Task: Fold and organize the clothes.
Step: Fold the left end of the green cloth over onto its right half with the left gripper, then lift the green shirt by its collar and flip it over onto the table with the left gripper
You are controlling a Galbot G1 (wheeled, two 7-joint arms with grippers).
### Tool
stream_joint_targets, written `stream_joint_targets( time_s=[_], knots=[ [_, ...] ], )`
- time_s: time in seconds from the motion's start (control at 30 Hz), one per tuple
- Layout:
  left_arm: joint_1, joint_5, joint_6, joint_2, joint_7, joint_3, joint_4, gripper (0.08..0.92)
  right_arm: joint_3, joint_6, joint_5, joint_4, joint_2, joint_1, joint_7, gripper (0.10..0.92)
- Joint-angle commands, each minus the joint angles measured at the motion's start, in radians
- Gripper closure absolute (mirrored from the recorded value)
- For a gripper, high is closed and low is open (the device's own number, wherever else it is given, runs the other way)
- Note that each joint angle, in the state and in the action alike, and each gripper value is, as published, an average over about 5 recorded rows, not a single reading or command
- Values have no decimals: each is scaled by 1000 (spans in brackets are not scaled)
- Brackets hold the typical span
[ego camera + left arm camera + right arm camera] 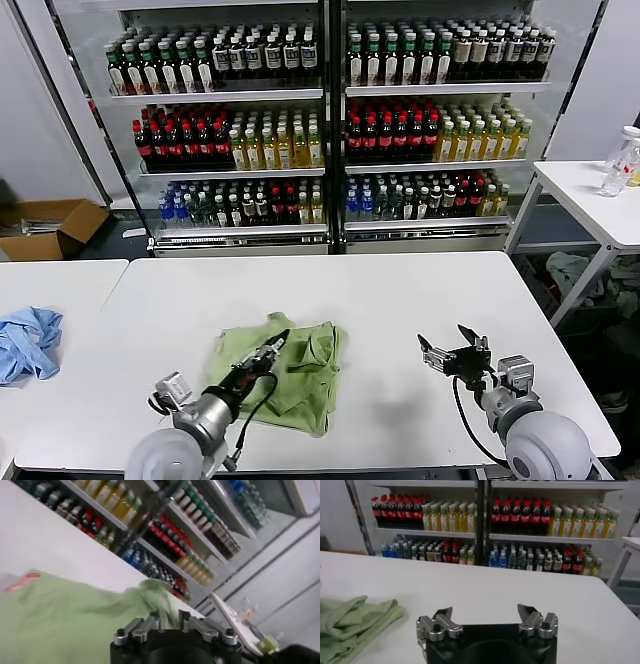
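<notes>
While left claw point(283, 336) hovers over it, polo shirt point(300, 372) lies bunched, axis unclear

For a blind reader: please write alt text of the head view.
A crumpled green shirt lies on a white table; the left gripper hovers over it, fingers shut. The right gripper hovers open, apart. Drink shelves stand behind.

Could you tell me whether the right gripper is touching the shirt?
No, the right gripper hangs open over bare table, well apart from the shirt.
</notes>
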Motion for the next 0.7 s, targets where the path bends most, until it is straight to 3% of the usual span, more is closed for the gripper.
stream_joint_targets(
  time_s=[0.03, 0.17, 0.3, 0.53, 0.7],
  knots=[
    [17, 287, -11, 15, 46, -22, -31, 642, -2, 1, 1, -8, 4, 3, -1, 203],
    [37, 533, -63, 82, 18, -106, 84, 529, -12, 2, 0, -14, 12, 11, -2, 203],
    [45, 544, -54, 120, -1, -154, 191, 408, -20, 2, -1, -20, 14, 19, -2, 203],
    [22, 480, 5, 105, 12, -133, 273, 217, -20, 0, 0, -24, 11, 28, -1, 203],
    [14, 389, 70, 95, 54, -120, 263, 185, -4, -1, 6, -21, 3, 25, 0, 203]
  ],
)
